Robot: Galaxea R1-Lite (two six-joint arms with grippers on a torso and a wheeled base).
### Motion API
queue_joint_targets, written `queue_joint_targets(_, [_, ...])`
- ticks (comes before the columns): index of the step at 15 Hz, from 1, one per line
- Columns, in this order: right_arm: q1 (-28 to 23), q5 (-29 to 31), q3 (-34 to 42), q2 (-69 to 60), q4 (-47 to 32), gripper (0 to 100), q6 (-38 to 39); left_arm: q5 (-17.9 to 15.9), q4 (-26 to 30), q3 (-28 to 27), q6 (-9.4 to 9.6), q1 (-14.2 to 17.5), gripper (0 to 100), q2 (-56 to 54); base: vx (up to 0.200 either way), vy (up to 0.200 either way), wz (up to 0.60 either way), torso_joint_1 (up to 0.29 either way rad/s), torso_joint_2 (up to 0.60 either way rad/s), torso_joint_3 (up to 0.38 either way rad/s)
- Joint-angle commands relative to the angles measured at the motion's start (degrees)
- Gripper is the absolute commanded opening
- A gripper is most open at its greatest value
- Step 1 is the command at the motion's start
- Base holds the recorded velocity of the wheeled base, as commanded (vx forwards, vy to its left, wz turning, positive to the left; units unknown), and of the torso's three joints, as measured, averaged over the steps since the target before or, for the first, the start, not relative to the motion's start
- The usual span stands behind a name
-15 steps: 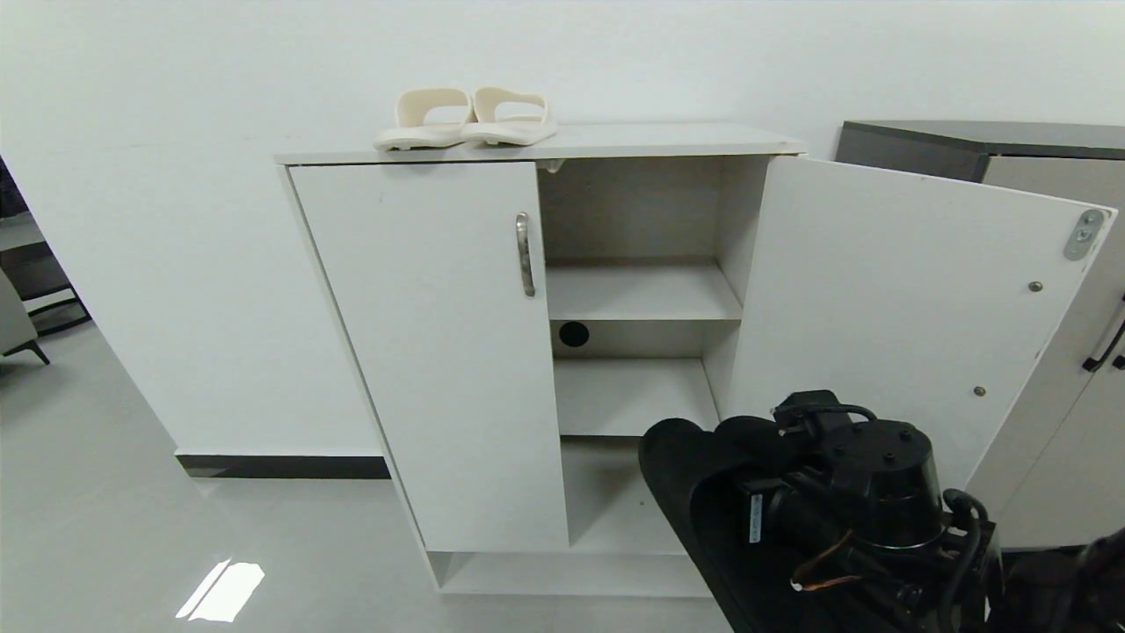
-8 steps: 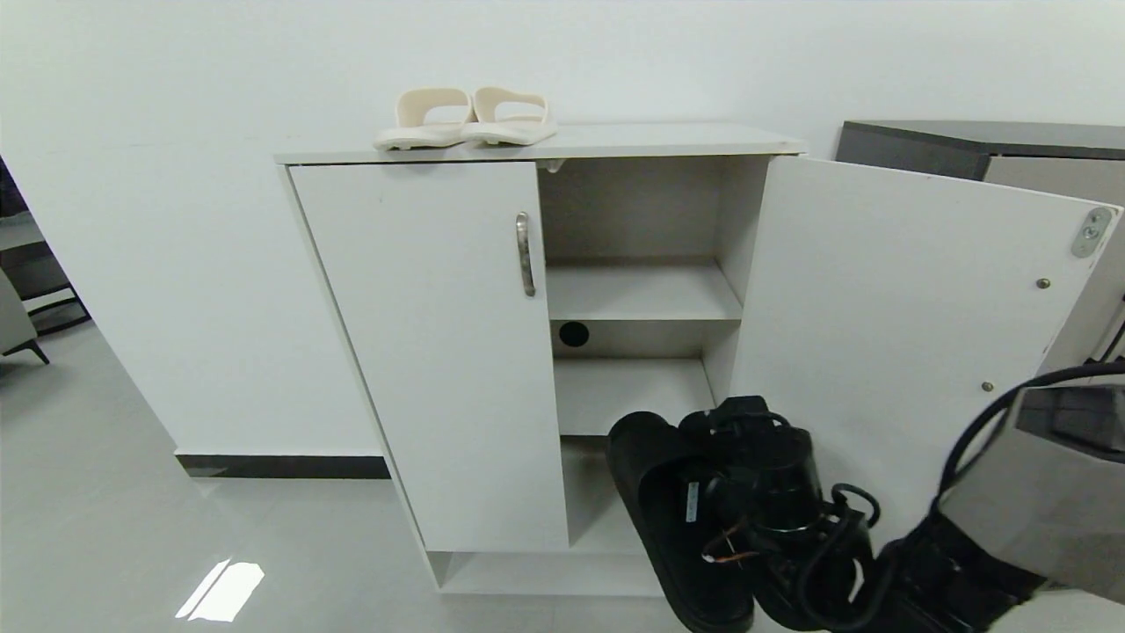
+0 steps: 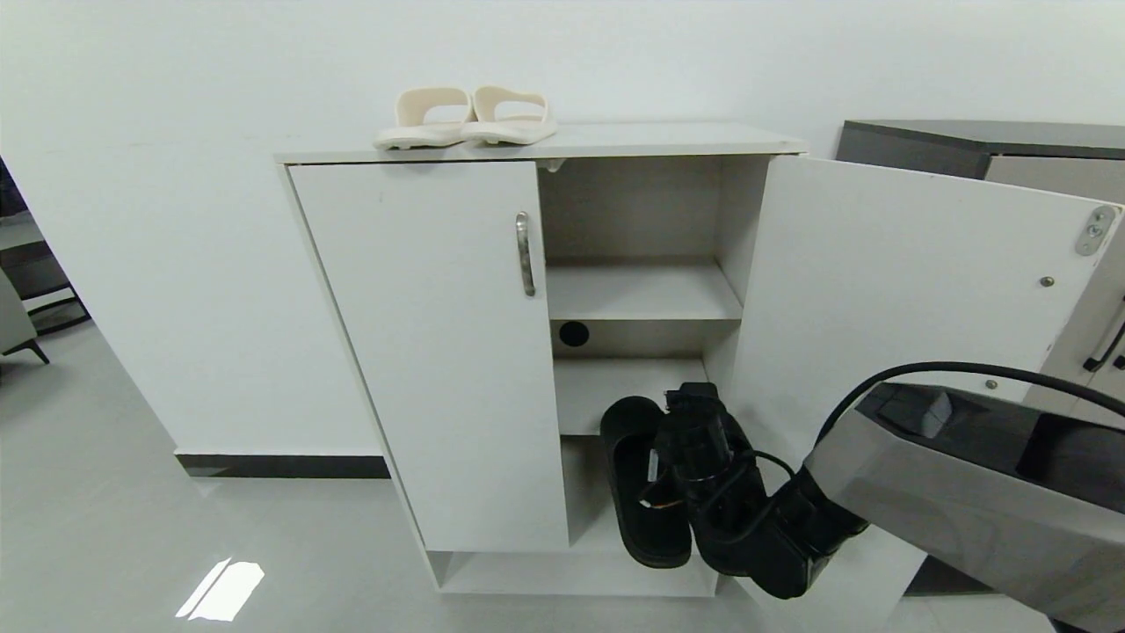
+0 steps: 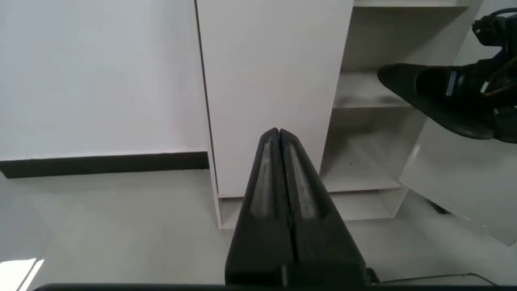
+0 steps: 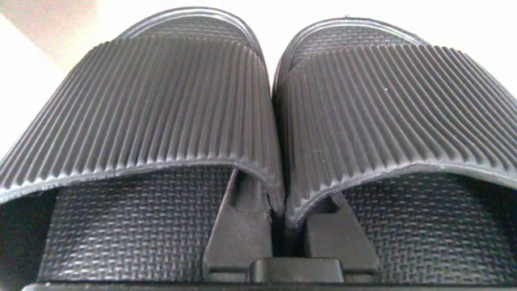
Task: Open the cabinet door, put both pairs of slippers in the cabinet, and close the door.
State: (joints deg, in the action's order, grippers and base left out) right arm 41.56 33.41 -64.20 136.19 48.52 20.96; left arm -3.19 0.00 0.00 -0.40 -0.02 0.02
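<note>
black slippers (image 3: 635, 479) in right claw (image 5: 279, 204)

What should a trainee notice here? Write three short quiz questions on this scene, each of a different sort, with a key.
1. True or false: the right door stands open.
2. Where do the cream slippers lie? A: on top of the cabinet. B: on the floor. C: on the middle shelf.
3. What does the right gripper hold?
Key: 1 true; 2 A; 3 the black slippers.
</note>
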Motion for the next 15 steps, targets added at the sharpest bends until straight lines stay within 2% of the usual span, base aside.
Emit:
queue_joint_targets(1, [0.10,0.34,-1.02,0.48,-0.09,0,-0.04,0.03,0.00,0.00,0.14,0.02,0,0.15,0.000,0.000,0.00,0.000,0.00,0.000])
queue_joint_targets(5, [0.28,1.21,-5.68,0.56,-3.08,0,-0.30,-0.06,0.00,0.00,0.40,0.02,0,0.15,0.000,0.000,0.00,-0.002,0.00,-0.025])
queue_joint_targets(11, [1.25,1.92,-13.15,0.83,-7.91,0,-0.48,-0.23,0.00,0.00,0.67,0.02,0,0.15,0.000,0.000,0.00,0.002,0.00,-0.184])
queue_joint_targets(13, [1.77,4.03,-15.17,2.32,-7.56,0,-1.00,-0.23,0.00,0.00,0.67,-0.06,0,0.15,0.000,0.000,0.00,0.002,0.00,-0.195])
queue_joint_targets(15, [2.48,6.66,-16.14,4.61,-1.76,0,-5.93,-0.23,0.00,0.00,0.84,0.02,0,0.15,0.000,0.000,0.00,0.012,0.00,-0.156])
